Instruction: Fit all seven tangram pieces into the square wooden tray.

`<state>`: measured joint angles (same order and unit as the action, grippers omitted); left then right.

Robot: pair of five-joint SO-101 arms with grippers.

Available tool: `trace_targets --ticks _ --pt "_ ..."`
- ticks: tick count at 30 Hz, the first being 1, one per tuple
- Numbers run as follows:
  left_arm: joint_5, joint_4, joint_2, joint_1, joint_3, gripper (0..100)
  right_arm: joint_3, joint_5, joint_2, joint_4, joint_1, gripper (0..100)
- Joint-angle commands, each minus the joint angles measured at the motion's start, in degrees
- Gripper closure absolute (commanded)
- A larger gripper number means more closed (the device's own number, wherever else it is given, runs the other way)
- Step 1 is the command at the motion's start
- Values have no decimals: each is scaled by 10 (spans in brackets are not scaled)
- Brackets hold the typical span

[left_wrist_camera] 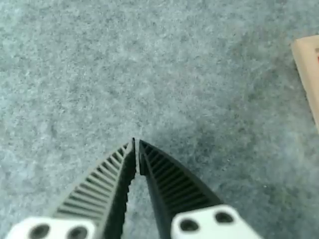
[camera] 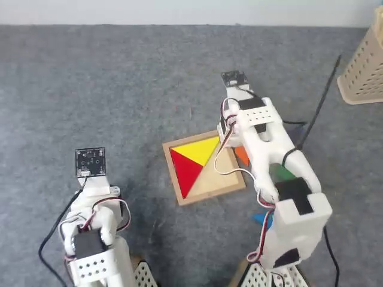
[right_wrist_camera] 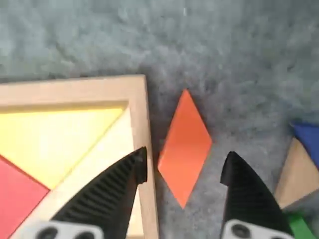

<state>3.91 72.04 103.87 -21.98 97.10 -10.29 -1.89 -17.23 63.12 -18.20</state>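
The square wooden tray (camera: pixel 179 191) lies mid-table, holding a yellow triangle (camera: pixel 197 149) and a red triangle (camera: pixel 187 169). An orange parallelogram (right_wrist_camera: pixel 184 145) lies on the carpet just outside the tray's rim (right_wrist_camera: pixel 144 129); it also peeks out beside the arm (camera: pixel 242 155). My right gripper (right_wrist_camera: pixel 185 169) hangs open over it, one finger above the tray's edge, the other on the far side of the piece. A green piece (camera: pixel 280 173) and a blue piece (camera: pixel 262 219) lie partly under the right arm. My left gripper (left_wrist_camera: pixel 136 144) is shut over bare carpet at the left.
A beige slotted basket (camera: pixel 365 66) stands at the far right edge. A black cable (camera: pixel 320 101) runs across the carpet toward the right arm. A tan wooden piece (right_wrist_camera: pixel 297 174) and a blue one (right_wrist_camera: pixel 306 137) lie close beside the right gripper.
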Motion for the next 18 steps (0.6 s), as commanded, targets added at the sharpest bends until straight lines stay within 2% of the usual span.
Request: trace_targets --ticks 1,8,14,18 --pt "-4 4 8 2 -6 987 26 10 -10 -4 5 745" --pt "-4 4 8 2 -6 987 26 -14 -23 -9 53 745" --pt "-4 4 8 2 -6 987 26 -27 -27 -9 59 809" --pt "-4 4 8 2 -6 987 24 -27 -28 -9 59 813"
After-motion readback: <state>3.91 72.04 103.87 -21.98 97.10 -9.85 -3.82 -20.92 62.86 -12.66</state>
